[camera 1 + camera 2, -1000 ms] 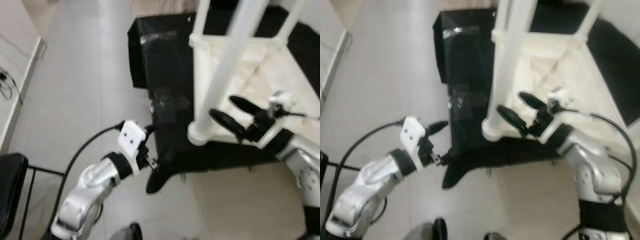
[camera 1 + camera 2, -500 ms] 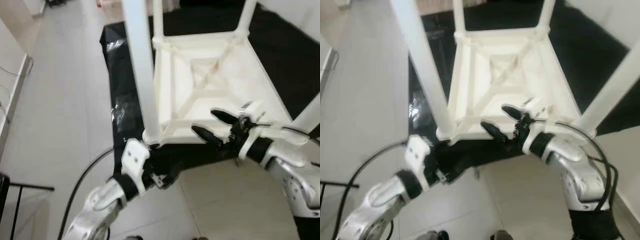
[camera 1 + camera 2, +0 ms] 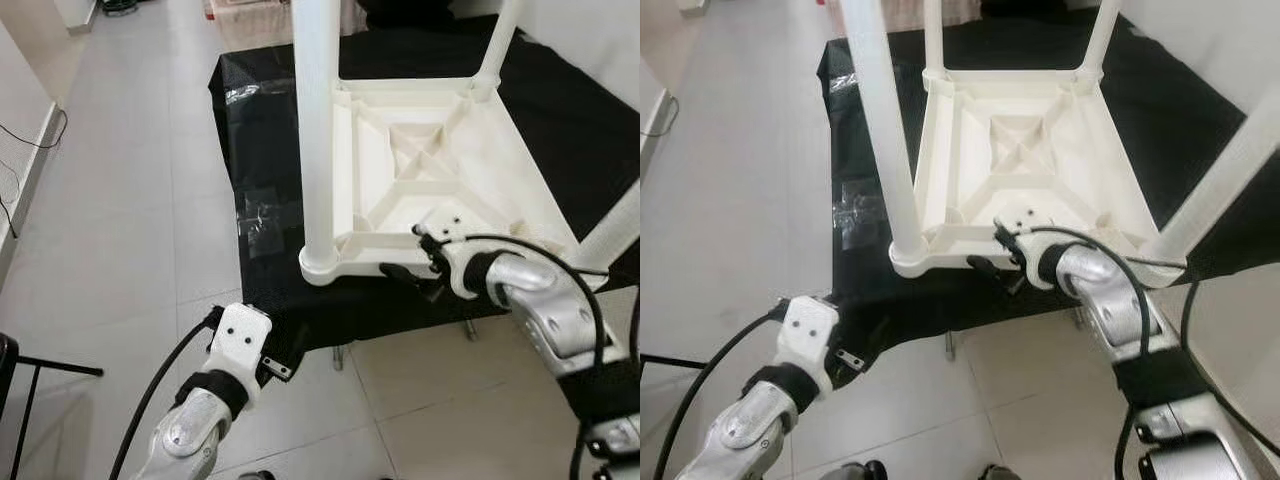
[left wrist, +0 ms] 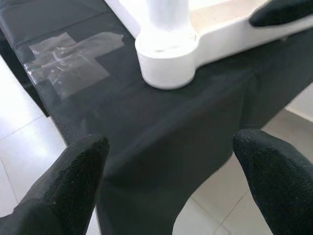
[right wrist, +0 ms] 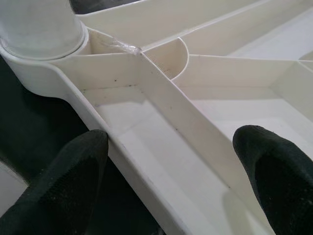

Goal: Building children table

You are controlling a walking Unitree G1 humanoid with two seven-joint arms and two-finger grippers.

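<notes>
Right pincer point(image 3: 992, 268) spread, straddling near rim of upturned children table point(image 3: 1025, 160) lying on black-covered desk point(image 3: 270, 190).
Left pincer point(image 4: 171, 176) spread, hovering below corner leg point(image 3: 318, 130); probably needing rim seated deep between fingers before closing.

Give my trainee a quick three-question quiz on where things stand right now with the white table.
1. True or false: the white table lies upside down, legs pointing up.
2. What does the table rest on? A) bare tile floor B) black-covered surface C) a chair
3. Which gripper is at the table's near rim?

Key
1. True.
2. B.
3. The right gripper, jaws open astride the rim in its wrist view; the left gripper hovers open over the black cover near the corner leg.
</notes>
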